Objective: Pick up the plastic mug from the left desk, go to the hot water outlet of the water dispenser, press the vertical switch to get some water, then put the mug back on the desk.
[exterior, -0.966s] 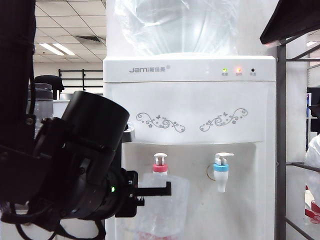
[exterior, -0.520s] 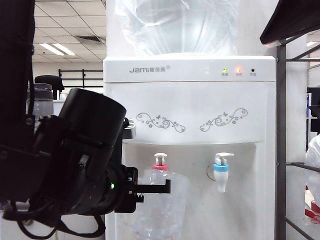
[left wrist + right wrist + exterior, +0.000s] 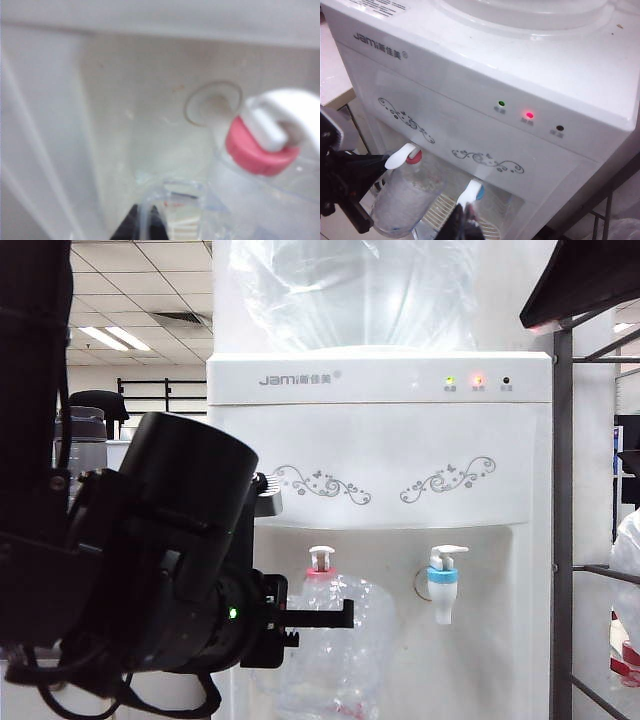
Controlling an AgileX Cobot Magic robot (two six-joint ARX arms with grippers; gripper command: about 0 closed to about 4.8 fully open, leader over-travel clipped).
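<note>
- Nearest the exterior camera, the left arm's black housing fills the lower left of the frame; it sits slightly higher and further right than a second ago.
- Left gripper (image 3: 335,618): black fingers project level toward the centre and are clamped on the plastic mug (image 3: 335,655) near its rim. In the left wrist view the dark fingertips (image 3: 142,227) appear pinched together on the mug's clear wall (image 3: 180,200).
- The mug, clear and dimpled, hangs at lower centre of the exterior view. Its rim now reaches the red collar of the hot water outlet (image 3: 321,575); a second ago the rim lay just below the collar and a little to the left.
- Left wrist view: the red collar (image 3: 260,152) is just beside the mug's edge at right of frame; the picture is blurred, so contact cannot be told.
- The vertical switch (image 3: 321,558) stands upright above the red collar, as in the earlier frames.
- Right gripper (image 3: 462,225): dark fingertips closed together, holding nothing, at the lower edge of the right wrist view, in front of the water dispenser (image 3: 530,75).
- Dispenser front (image 3: 380,455) is unchanged, with green and red lights lit.
</note>
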